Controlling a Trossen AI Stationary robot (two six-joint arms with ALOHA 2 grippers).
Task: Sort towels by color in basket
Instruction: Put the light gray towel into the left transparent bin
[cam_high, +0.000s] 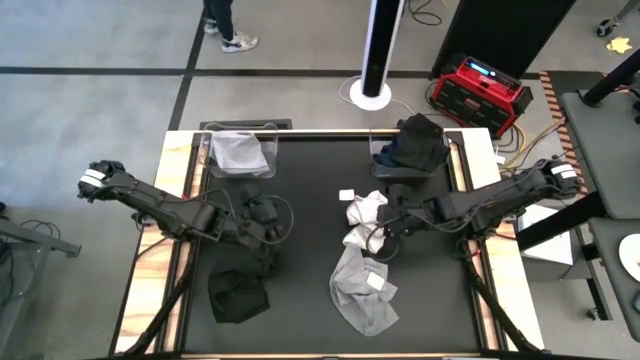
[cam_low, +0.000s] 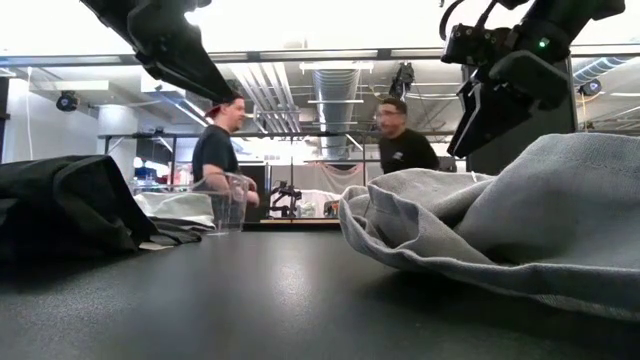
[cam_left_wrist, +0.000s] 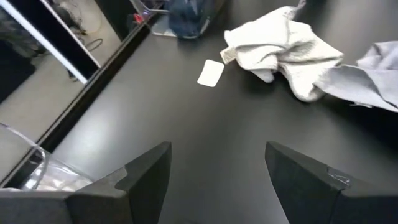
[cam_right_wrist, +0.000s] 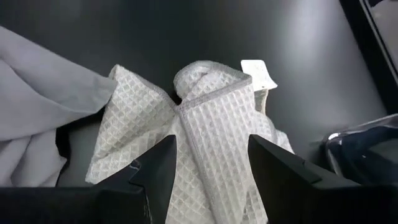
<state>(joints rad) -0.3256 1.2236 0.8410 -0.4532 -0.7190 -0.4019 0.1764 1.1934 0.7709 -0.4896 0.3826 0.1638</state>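
Black desk (cam_high: 310, 280) mostly bare at centre, right gripper (cam_right_wrist: 208, 165) fingers parted over white waffle towel (cam_right_wrist: 211, 118), clasping nothing, left gripper (cam_left_wrist: 217, 174) fingers wide, empty, grey towel (cam_low: 500, 220) filling right of low view.

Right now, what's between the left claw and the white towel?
Just bare black table, plus a small white tag lying off to the side. The left wrist view shows it: the open left gripper looks across at the white towel.

grey towel (cam_low: 520, 215) cut off at low view's right edge; right basket (cam_right_wrist: 364, 149) mostly out of wrist frame.
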